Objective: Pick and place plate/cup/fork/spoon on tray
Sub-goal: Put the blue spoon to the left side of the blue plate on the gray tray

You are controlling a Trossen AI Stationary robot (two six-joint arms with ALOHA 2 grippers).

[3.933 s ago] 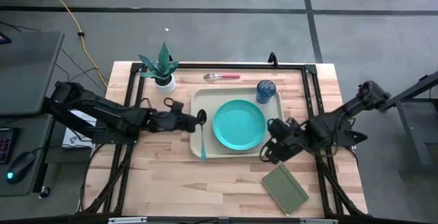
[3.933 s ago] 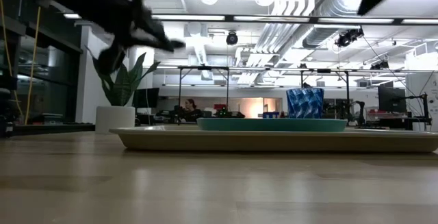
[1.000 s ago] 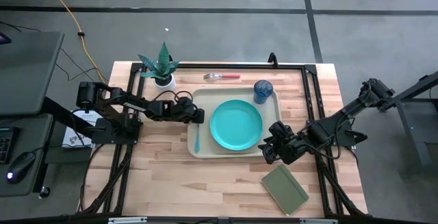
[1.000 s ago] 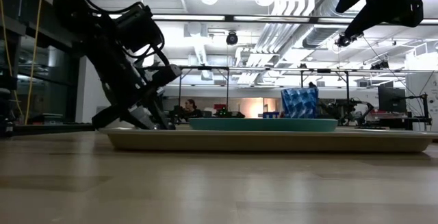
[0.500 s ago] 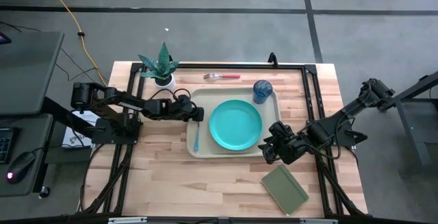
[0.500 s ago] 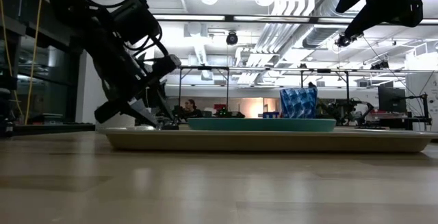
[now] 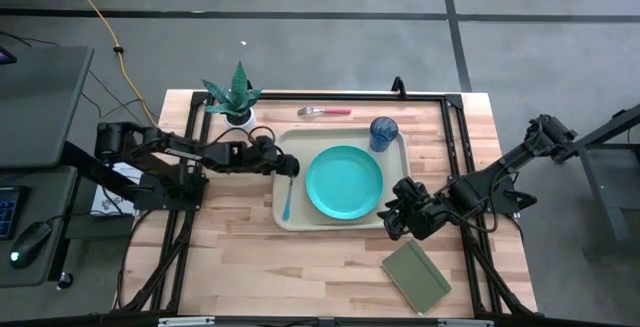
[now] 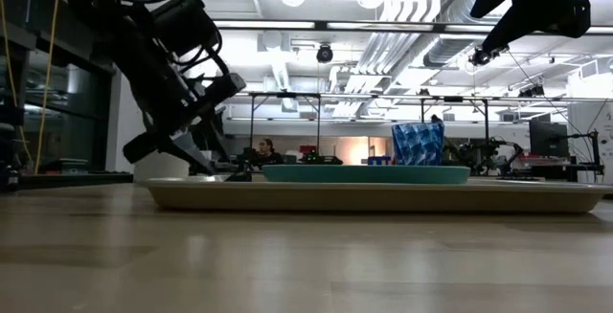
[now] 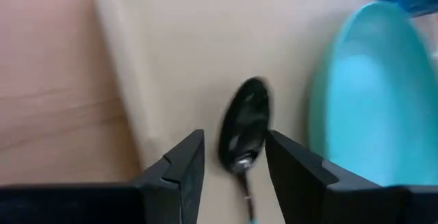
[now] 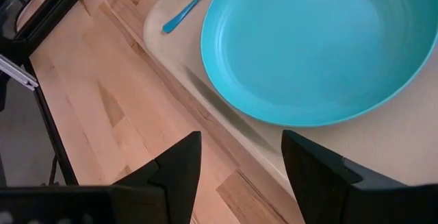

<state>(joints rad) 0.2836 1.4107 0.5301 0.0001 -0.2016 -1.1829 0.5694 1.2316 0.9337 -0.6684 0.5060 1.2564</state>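
The beige tray [image 7: 300, 147] holds the turquoise plate [image 7: 345, 182], the blue cup [image 7: 386, 132] at its far right corner, and the spoon [image 7: 287, 197] lying flat along its left side. Beyond the tray's far edge, the red-handled fork [image 7: 325, 111] lies on the table. My left gripper [image 9: 235, 159] is open just over the tray's left side, one finger on each side of the spoon's bowl [image 9: 245, 131], apart from it. At the tray's near right corner my right gripper [image 10: 239, 169] hovers open, by the plate's near edge [image 10: 287, 118].
A potted plant [image 7: 238, 97] stands at the far left of the table, close to the left arm. A dark green notebook [image 7: 416, 275] lies near the front edge on the right. Bare wood shows along the table's front left [image 7: 240, 257].
My left gripper has opened and let go of the spoon, which now lies on the tray's left side. The gripper has come down and drawn back slightly toward the table's left edge.
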